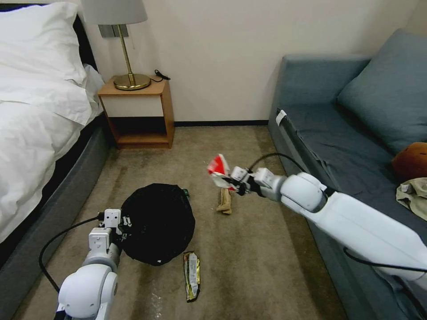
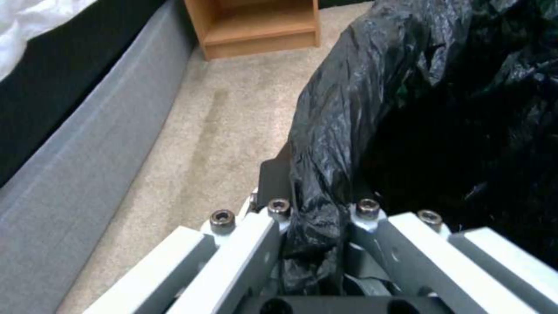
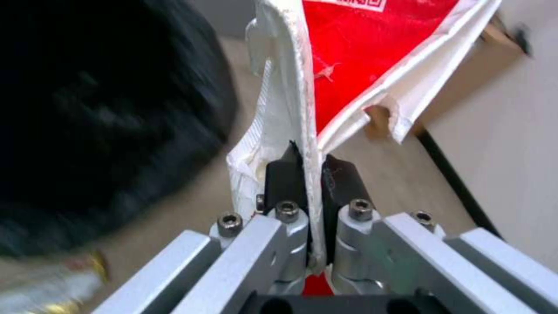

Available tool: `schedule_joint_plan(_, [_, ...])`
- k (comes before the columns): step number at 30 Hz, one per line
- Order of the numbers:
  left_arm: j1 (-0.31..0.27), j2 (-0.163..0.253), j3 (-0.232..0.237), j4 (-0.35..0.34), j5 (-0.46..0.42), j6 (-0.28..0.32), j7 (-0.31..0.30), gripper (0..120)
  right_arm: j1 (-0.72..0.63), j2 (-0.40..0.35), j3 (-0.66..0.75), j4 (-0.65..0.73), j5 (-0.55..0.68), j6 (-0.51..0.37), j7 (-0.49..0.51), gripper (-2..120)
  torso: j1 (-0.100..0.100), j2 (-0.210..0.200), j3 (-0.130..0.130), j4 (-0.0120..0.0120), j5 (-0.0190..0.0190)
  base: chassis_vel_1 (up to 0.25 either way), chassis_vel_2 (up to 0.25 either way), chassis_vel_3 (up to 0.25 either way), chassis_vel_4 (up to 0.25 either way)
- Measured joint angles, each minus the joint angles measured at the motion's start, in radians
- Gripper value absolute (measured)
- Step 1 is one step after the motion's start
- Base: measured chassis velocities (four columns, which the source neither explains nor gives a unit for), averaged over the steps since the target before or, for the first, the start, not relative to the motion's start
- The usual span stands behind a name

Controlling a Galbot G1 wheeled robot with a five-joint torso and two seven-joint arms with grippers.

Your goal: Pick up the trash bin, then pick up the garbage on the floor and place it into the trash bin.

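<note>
Nearest the robot, the left gripper [image 1: 126, 222] is clamped on the black-bagged rim of the small round trash bin lined with crinkly black plastic [image 1: 158, 223]; the left wrist view shows its fingers [image 2: 273, 183] pinching the bag's fold, with the bin [image 2: 442, 109] held over the beige carpet [image 1: 249, 262]. Just beside the bin, on its sofa side, a flat gold-and-dark snack wrapper [image 1: 191, 275] lies on the carpet. Beyond the bin toward the sofa, a crumpled tan paper [image 1: 224, 201] lies on the floor. Above that paper, the right gripper [image 1: 235, 180] holds the red-and-white wrapper [image 1: 219, 170] in the air, its fingers [image 3: 285, 174] closed tight on the wrapper's white edge [image 3: 372, 61]. At the bin's far rim a bit of green label [image 1: 185, 193] peeks out. Farther back from the bin stand a wooden nightstand [image 1: 138, 113] and a grey-blue fabric sofa [image 1: 338, 133].
</note>
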Motion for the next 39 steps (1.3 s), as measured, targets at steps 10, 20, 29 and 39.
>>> schedule_joint_plan(10, [-0.019, -0.003, -0.003, 0.015, -0.003, 0.001, -0.003, 4, 0.051, 0.107, -0.11, -0.006, 0.146, 0.02, 0.044, 1, 0.0, 0.0, 0.0, 0.0, 0.0002, 0.0, 0.0, 0.0, 0.0])
schedule_joint_plan(20, [-0.031, -0.011, -0.006, 0.034, -0.009, -0.009, -0.005, 4, 0.027, 0.204, -0.136, -0.106, 0.144, 0.044, 0.065, 1, 0.0, 0.0, 0.0, -0.0001, 0.0, 0.0, 0.0, 0.0, 0.0])
schedule_joint_plan(29, [-0.039, -0.003, -0.009, 0.032, -0.055, -0.006, -0.015, 4, -0.027, 0.284, -0.141, -0.237, 0.113, 0.06, 0.084, 9, 0.0, 0.0, 0.0, -0.0003, 0.0002, 0.0, 0.0, 0.0, 0.0])
schedule_joint_plan(39, [-0.046, 0.004, -0.011, 0.042, -0.065, -0.004, -0.017, 4, -0.052, 0.331, -0.152, -0.268, 0.108, 0.063, 0.109, 44, 0.0, 0.0, 0.0, -0.0001, 0.0002, 0.0, 0.0, 0.0, 0.0])
